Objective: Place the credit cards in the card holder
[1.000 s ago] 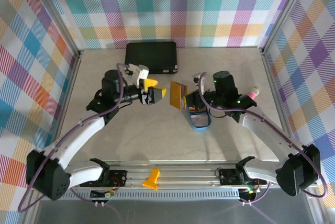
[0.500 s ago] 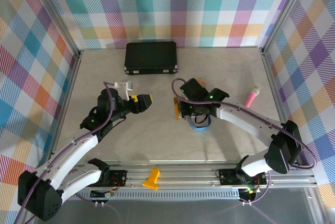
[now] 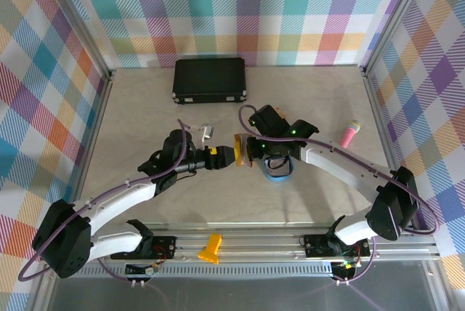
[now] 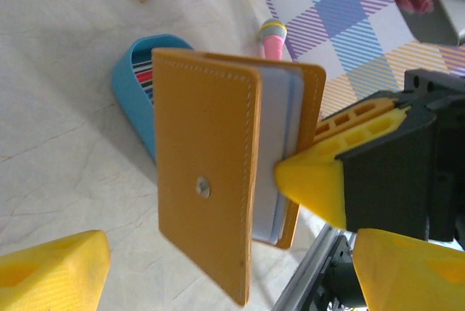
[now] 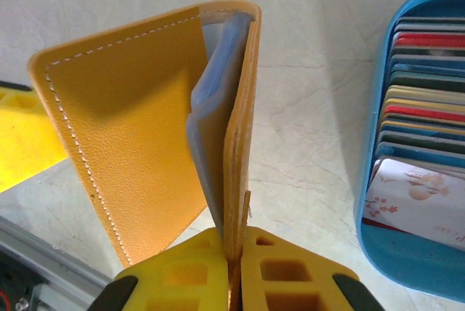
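Card holder (image 5: 145, 144) clamped by its edge between the closed fingers of the right gripper (image 5: 234, 253), clear of the table, flaps partly apart, light blue pockets visible inside. Left gripper (image 3: 227, 156) fingers spread wide, holding nothing, sitting just at 9 o'clock of the holder in the top view. Credit cards (image 5: 425, 107) stand on edge in a blue tray (image 5: 378, 238), near, at 4 o'clock. Black case (image 3: 209, 80) well apart at 11 o'clock, pink object (image 3: 349, 134) at 3 o'clock
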